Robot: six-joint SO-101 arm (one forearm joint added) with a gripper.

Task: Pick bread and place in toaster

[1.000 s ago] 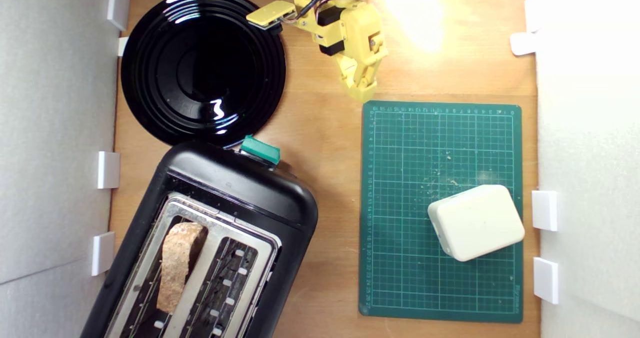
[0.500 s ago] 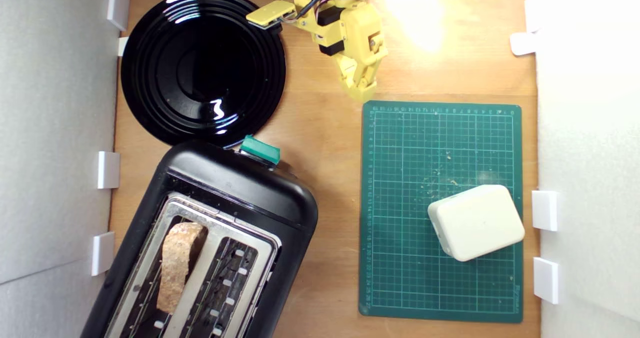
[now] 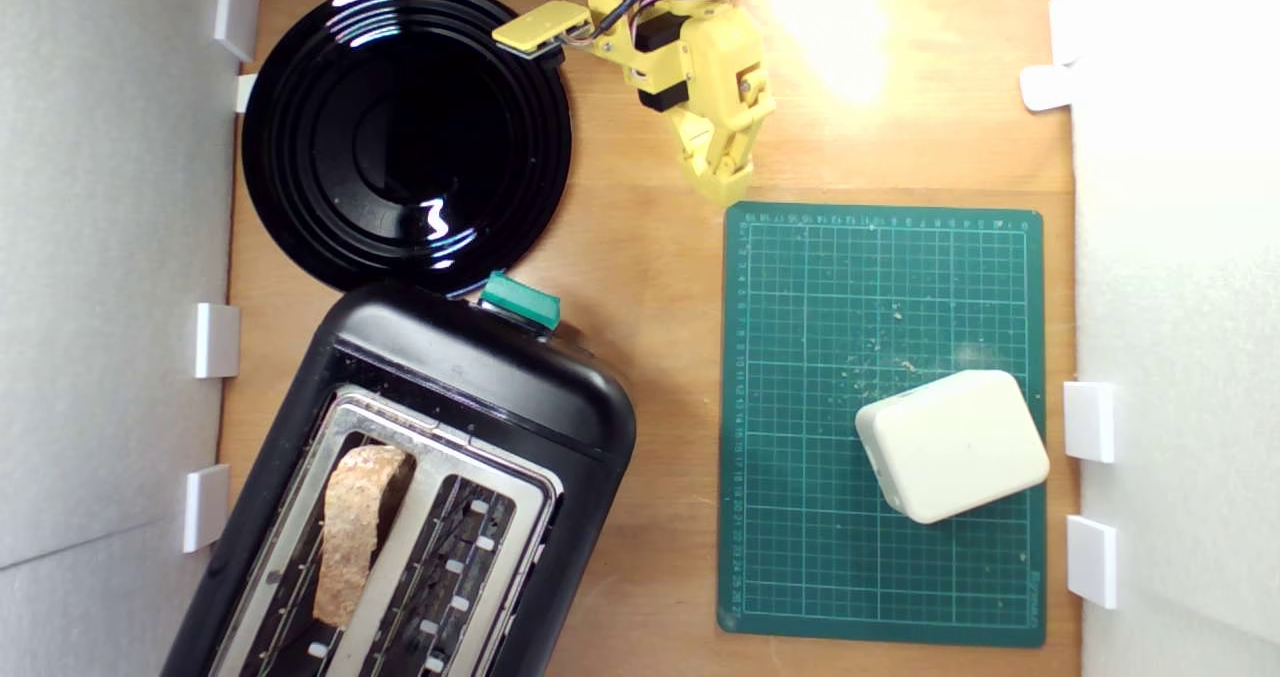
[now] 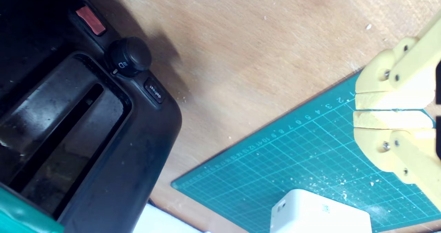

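The bread (image 3: 355,532), a tan slice with brown crust, stands on edge in one slot of the black toaster (image 3: 470,377), the slot nearer the exterior view's left. The toaster's teal lever knob (image 3: 520,300) sticks out toward the black plate. My yellow gripper (image 3: 722,185) hovers a short way from the toaster, over bare wood just beyond the green mat's far edge. Its fingertips are pressed together with nothing between them, as the wrist view shows (image 4: 356,109). In the wrist view the toaster's side (image 4: 103,157) with a dial shows, and the bread is out of sight.
A round black plate (image 3: 300,137) lies beside the toaster. A green cutting mat (image 3: 800,437) with crumbs carries a cream rounded block (image 3: 952,445). White foam walls (image 3: 110,257) with clips border both sides of the wooden table.
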